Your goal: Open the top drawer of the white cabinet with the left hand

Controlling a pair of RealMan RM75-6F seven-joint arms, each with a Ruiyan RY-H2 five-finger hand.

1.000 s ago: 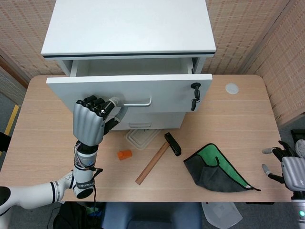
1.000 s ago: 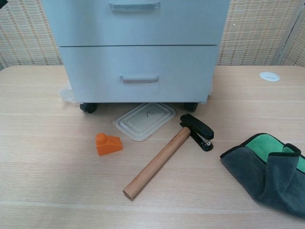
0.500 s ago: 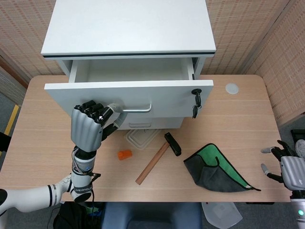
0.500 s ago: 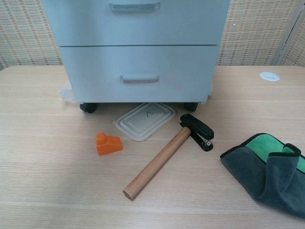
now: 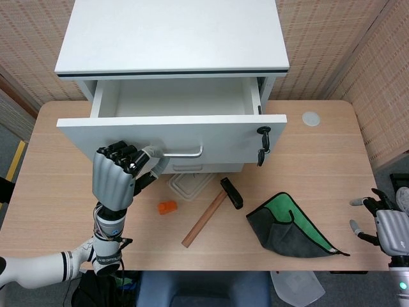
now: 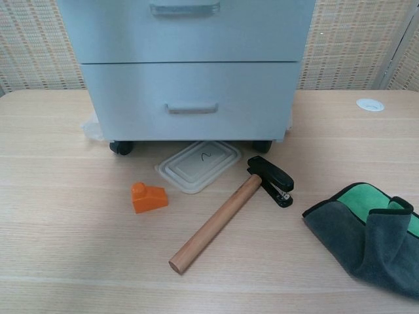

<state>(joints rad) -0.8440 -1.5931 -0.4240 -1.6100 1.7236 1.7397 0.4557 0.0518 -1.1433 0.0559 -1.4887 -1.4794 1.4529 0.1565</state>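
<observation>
Top drawer (image 5: 172, 131) stands well open, its handle (image 5: 182, 152) gripped at its left end by the left robot hand (image 5: 115, 181). Pulling further off-centre could skew or overextend it. The right robot hand (image 5: 383, 224) rests open, empty.

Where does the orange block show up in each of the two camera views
Head view: the orange block lies lower left of centre on the table, right of the left hand.
Chest view: it sits left of centre, in front of the white cabinet.
Shared landmark: the wooden rod, just right of the block in both views.
</observation>
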